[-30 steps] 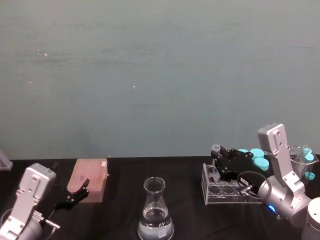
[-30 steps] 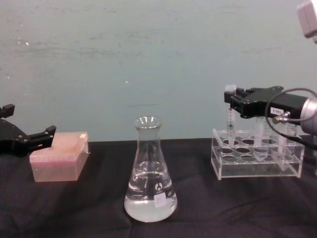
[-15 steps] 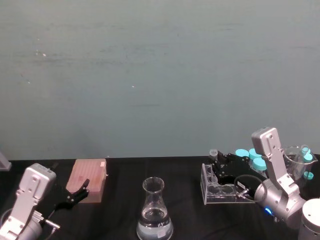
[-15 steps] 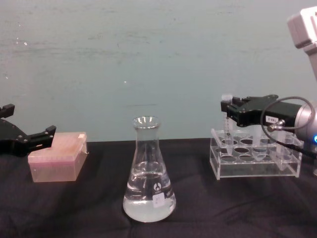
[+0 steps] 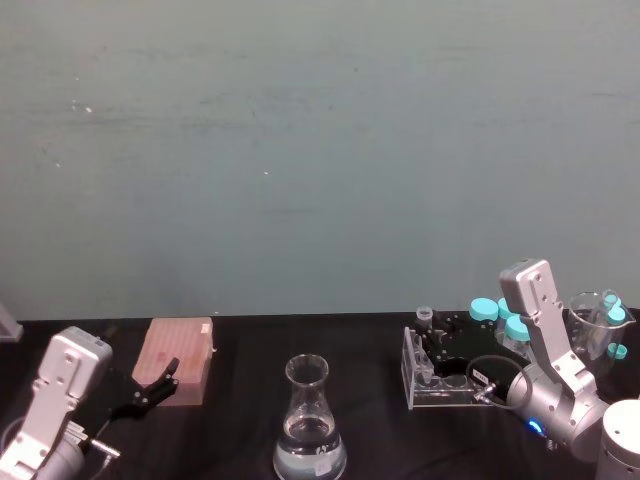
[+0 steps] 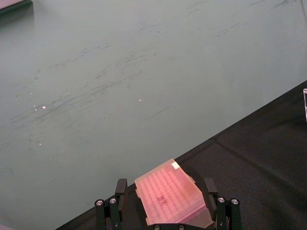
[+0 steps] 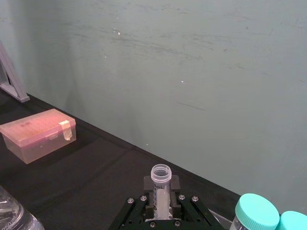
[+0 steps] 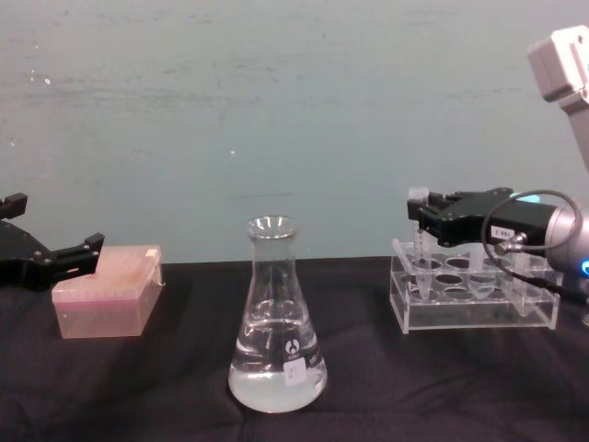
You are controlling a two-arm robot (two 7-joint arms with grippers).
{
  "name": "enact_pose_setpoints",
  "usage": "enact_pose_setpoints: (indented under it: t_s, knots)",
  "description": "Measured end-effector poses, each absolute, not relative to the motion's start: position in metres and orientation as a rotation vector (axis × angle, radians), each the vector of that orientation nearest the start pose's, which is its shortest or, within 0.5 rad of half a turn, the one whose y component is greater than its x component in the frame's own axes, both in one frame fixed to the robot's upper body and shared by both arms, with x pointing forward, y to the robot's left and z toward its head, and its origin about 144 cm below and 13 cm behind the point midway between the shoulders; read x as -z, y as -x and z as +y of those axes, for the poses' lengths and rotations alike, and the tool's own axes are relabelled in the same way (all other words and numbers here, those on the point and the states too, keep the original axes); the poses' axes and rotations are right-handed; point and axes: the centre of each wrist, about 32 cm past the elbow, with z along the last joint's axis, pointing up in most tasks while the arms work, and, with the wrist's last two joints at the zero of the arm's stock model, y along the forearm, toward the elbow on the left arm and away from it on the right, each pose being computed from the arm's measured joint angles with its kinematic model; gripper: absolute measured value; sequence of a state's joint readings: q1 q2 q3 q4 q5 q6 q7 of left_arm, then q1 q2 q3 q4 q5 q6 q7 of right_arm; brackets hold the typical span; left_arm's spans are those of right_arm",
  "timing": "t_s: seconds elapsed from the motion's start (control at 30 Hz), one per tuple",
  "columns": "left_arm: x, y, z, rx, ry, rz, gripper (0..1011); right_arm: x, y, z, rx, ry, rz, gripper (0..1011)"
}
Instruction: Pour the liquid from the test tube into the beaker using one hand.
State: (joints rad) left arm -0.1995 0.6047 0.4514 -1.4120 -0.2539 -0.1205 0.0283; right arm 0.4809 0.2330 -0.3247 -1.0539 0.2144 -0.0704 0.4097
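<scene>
Presently, right gripper, frame right: fingers clamped on the test tube, upright, its tip in the acrylic rack. Beaker: lower centre. Left gripper: fingers apart, far left beside pink box.

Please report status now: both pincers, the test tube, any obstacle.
Right pincer shut on test tube, at rack. Left pincer open beside pink box. Beaker unobstructed.

Glossy clear glass beaker, matt black cloth table.
</scene>
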Motion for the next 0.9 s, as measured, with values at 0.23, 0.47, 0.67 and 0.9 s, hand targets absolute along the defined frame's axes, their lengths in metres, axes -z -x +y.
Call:
enact_pose_setpoints:
  t_s: [0.23,0.47,0.67,0.9]
  knots:
    - [-1.1398,-0.4886,0.3097,-1.248,-0.305,-0.285,1000,-1.1545,-0.5827,-0.2450,0.991,0.132,-0.061,190]
    - [-1.1398,-0.4886,0.3097,-1.248,-0.304,-0.285,1000,-1.1545,-0.5827,-0.2451,0.993,0.131,-0.062,324]
    - [-1.1398,-0.4886,0.3097,-1.248,-0.305,-0.285,1000,-1.1544,-0.5826,-0.2450,0.994,0.132,-0.063,507]
    - [-1.1398,-0.4886,0.3097,-1.248,-0.304,-0.285,1000,-1.1544,-0.5825,-0.2450,0.995,0.132,-0.064,707]
